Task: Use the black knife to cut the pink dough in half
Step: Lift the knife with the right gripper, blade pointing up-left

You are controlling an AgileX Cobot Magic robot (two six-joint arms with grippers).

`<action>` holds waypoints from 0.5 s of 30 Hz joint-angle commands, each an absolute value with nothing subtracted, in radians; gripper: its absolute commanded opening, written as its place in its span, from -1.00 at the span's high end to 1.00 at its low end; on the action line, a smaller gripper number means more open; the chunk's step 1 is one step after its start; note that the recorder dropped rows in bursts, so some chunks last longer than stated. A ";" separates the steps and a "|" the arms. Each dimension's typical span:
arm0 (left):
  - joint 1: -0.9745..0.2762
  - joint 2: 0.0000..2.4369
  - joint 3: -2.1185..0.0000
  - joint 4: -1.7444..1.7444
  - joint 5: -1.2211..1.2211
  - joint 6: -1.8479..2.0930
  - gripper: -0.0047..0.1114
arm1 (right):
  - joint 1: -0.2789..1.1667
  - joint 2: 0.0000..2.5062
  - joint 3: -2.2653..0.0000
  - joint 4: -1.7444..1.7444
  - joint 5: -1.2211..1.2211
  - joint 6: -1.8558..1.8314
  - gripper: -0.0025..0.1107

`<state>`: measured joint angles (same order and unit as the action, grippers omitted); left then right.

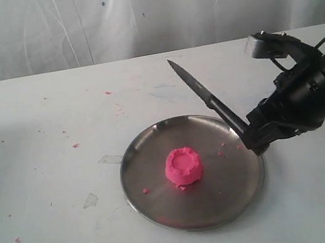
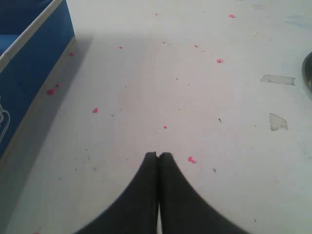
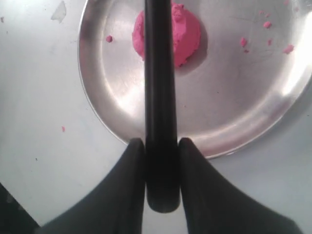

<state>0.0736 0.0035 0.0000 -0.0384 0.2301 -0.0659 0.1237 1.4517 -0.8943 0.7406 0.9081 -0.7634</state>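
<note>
The pink dough [image 1: 184,167], one round puck with a dimpled top, sits near the middle of the steel plate [image 1: 157,203]. My right gripper [image 1: 254,138] hangs over the plate's right rim, shut on the black knife [image 1: 203,93] by its handle. The blade slants up and away to the back left, above the plate. In the right wrist view the knife [image 3: 160,87] runs straight out between the fingers and covers the middle of the pink dough [image 3: 187,34] on the plate [image 3: 112,97]. My left gripper [image 2: 159,155] is shut and empty over bare table, outside the exterior view.
Tiny pink crumbs [image 1: 220,153] lie on the plate and are scattered over the white table [image 1: 42,148]. A blue box [image 2: 29,73] stands beside the left gripper. Bits of clear tape [image 1: 90,200] lie left of the plate. A white curtain closes the back.
</note>
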 commanded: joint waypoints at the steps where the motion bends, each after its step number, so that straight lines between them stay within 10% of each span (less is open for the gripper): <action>1: 0.078 0.000 0.000 -0.045 0.233 -0.062 0.92 | 0.184 1.390 -0.886 0.654 0.851 -0.679 0.96; 15: 0.077 0.000 0.000 -0.034 0.233 -0.040 0.92 | 0.319 1.349 -0.848 0.542 0.790 -0.599 0.96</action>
